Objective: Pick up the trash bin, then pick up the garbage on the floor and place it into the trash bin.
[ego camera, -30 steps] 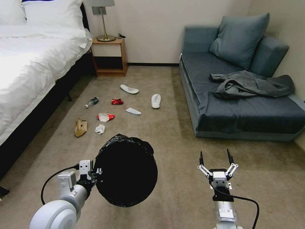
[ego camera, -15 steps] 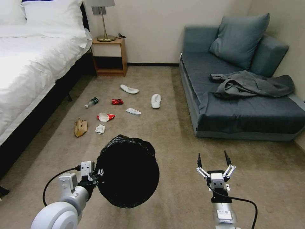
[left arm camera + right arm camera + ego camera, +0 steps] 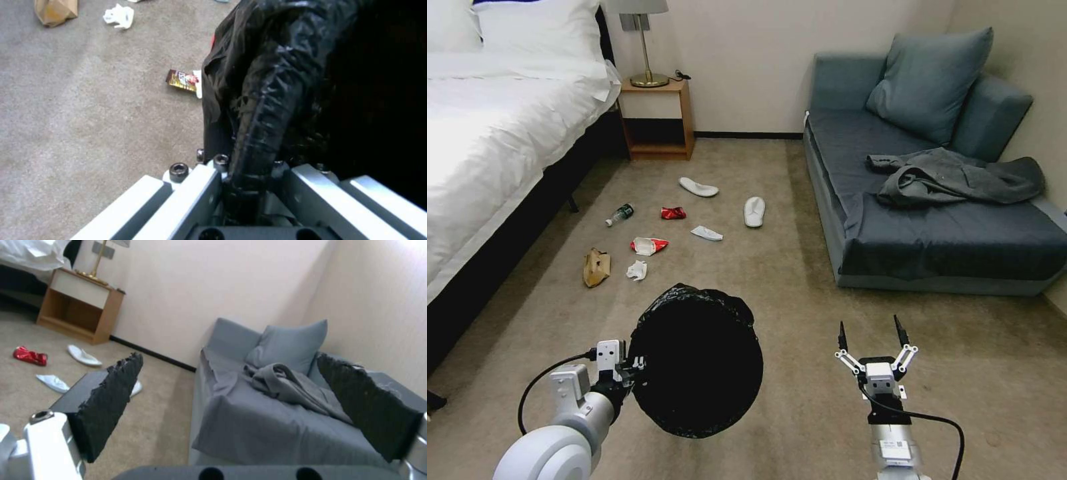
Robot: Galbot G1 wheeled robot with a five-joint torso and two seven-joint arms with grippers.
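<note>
The trash bin [image 3: 697,360], lined with a glossy black bag, hangs tilted above the carpet. My left gripper [image 3: 627,367] is shut on its rim [image 3: 262,110], seen close up in the left wrist view. Garbage lies beyond it: a brown paper bag [image 3: 596,267], a tissue [image 3: 637,270], a red-and-white wrapper [image 3: 649,245], a bottle [image 3: 620,215], a red can [image 3: 673,213] and two white slippers [image 3: 698,187] [image 3: 754,211]. A small wrapper [image 3: 183,80] lies beside the bin. To the bin's right, my right gripper [image 3: 868,328] is open and holds nothing.
A bed [image 3: 487,133] runs along the left, with a wooden nightstand [image 3: 657,117] at its head. A grey sofa [image 3: 934,220] with a crumpled garment stands on the right. Open carpet lies between them, around the litter.
The left arm has held the bin almost still. The right gripper has drifted a little left and back toward me, still open.
</note>
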